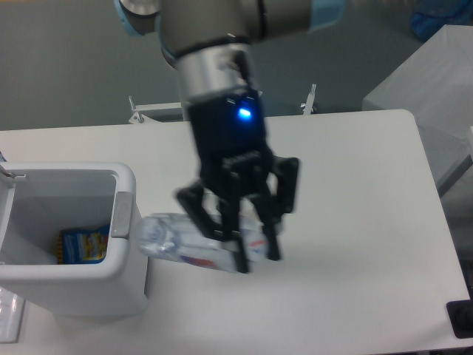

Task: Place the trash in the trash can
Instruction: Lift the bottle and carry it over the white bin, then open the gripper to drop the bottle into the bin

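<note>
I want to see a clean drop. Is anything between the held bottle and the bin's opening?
No, the boxy white plastic bin's own near wall and thick rim are lower down. The clear crushed plastic bottle, held by the gripper, is off to the side, well above the rim.
</note>
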Controlling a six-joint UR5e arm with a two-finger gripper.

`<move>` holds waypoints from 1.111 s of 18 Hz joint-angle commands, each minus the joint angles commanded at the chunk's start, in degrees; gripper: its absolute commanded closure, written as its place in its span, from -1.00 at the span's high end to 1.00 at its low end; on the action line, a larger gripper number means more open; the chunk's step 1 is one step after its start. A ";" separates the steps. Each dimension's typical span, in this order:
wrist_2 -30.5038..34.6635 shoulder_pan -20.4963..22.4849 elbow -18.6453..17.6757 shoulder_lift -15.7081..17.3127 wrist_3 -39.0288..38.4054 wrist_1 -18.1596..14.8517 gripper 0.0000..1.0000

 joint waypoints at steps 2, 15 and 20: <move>0.00 -0.70 0.00 0.97 0.09 0.00 -0.35; 0.26 -12.31 -7.73 1.59 10.46 0.00 -0.26; 0.35 -13.45 -8.52 1.23 10.99 0.00 -0.23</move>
